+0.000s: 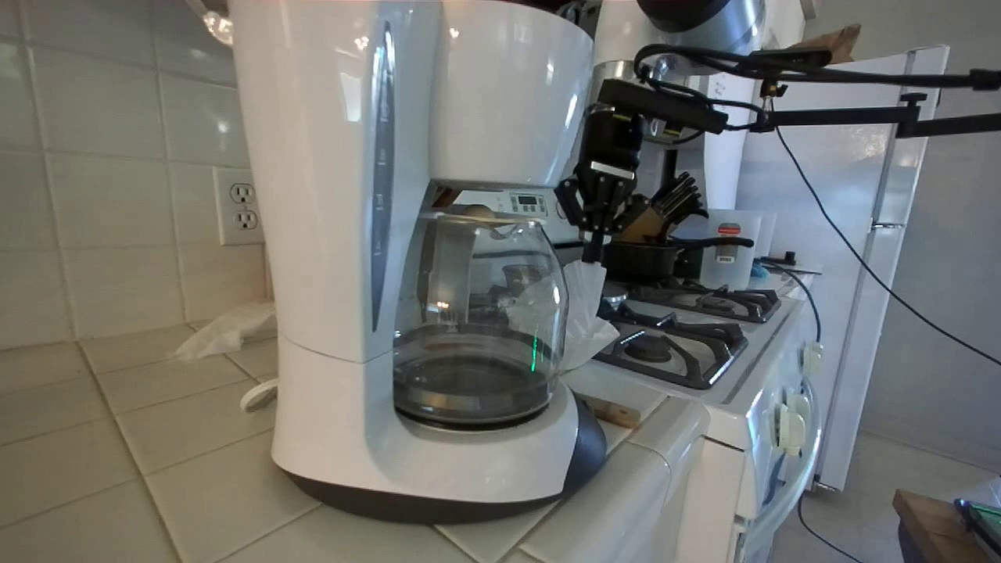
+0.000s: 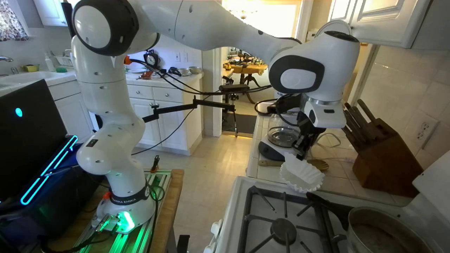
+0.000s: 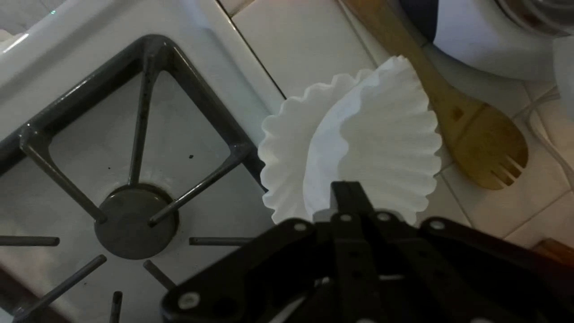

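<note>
My gripper (image 3: 345, 185) is shut, its fingertips together on a white, ruffled paper coffee filter (image 3: 376, 134). In an exterior view the fingertips (image 2: 300, 157) meet the upper part of the filter (image 2: 303, 175), which is folded and tilted beside the stove's edge. In an exterior view the filter (image 1: 586, 309) shows beside and behind the glass carafe (image 1: 485, 367), just below the fingertips (image 1: 593, 252). Any paper between the fingertips is hidden. A white coffee maker (image 1: 336, 407) stands beside the filter on the tiled counter. Its base shows in the wrist view (image 3: 480, 49).
A slotted wooden spoon (image 3: 486, 139) lies on the counter next to the filter. The gas stove with its dark grate (image 3: 197, 85) adjoins the counter. A knife block (image 2: 386, 158) stands near the wall. A pot (image 2: 383, 228) sits on the stove. Cables (image 2: 182, 89) hang along the arm.
</note>
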Available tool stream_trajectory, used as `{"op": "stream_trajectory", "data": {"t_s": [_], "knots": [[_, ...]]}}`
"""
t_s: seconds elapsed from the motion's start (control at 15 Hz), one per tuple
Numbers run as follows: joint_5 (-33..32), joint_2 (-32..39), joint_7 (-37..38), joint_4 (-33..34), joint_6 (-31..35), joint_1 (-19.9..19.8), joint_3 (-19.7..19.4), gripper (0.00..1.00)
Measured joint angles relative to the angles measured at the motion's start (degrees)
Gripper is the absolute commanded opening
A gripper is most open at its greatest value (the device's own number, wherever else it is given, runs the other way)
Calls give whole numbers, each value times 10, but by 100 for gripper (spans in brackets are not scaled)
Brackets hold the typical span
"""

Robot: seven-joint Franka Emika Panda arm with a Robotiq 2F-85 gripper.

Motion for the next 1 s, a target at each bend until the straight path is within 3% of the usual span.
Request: {"op": "stream_trajectory", "data": {"t_s": [0.73, 1.0], "knots": [[62, -51, -50, 101, -134, -18, -17, 1], [62, -66, -53, 102, -159, -23, -22, 1]]}}
